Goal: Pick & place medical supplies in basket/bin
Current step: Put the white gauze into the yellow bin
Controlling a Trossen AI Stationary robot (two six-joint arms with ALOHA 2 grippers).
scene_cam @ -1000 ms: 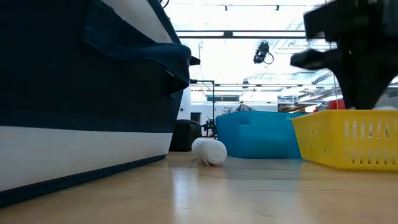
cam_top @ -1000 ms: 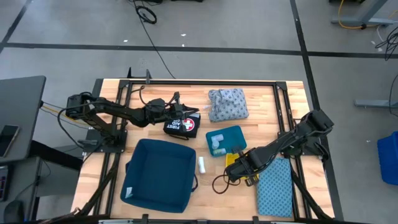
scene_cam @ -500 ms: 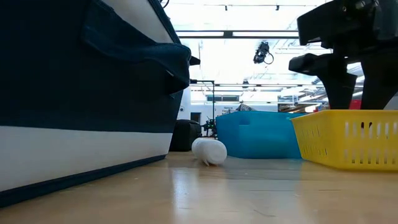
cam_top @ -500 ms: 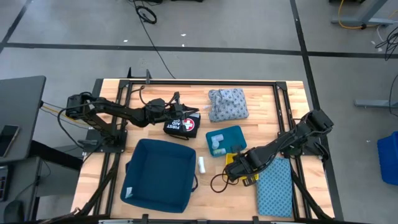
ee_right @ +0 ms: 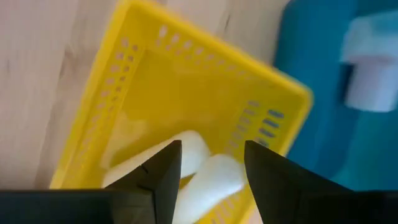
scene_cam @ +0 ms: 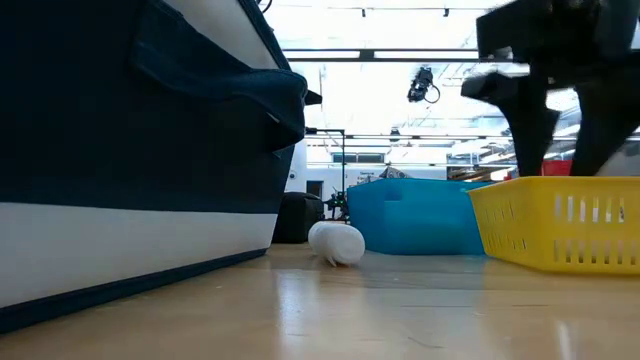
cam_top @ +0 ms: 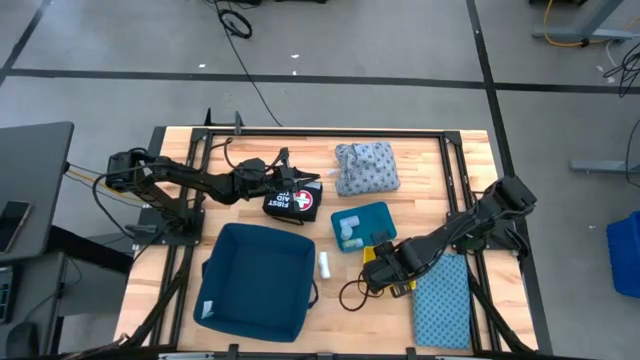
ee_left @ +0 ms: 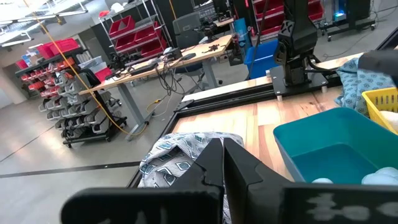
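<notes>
My right gripper (cam_top: 383, 262) stands open, pointing down over the yellow basket (ee_right: 124, 81). Two white rolls (ee_right: 205, 174) lie in the basket below and between its fingers. A third white roll (cam_top: 325, 264) lies on the table beside the dark blue bin (cam_top: 255, 280). White-capped vials (cam_top: 347, 228) rest in the teal bin (cam_top: 375, 215). The grey-blue cloth bundle (cam_top: 366, 167) sits at the far side, and the flat blue patterned cloth (cam_top: 442, 300) lies at the near right. My left gripper (cam_top: 300, 186) is shut, level, over a black first-aid bag (cam_top: 293, 202). My left gripper stands above the black first-aid bag with its fingers (ee_left: 222, 165) shut. Whether it touches the bag, I cannot tell; the arm itself hides that place.
A black frame (cam_top: 320, 133) runs round the wooden table. The yellow basket (scene_cam: 560, 225) stands close against the teal bin (scene_cam: 420, 215). A dark cable loop (cam_top: 350, 295) lies near the basket. Bare wood shows at the near middle (scene_cam: 350, 310).
My right gripper has opened over the yellow basket, its two fingers spreading apart while the hand stays in place. The left arm has kept still.
</notes>
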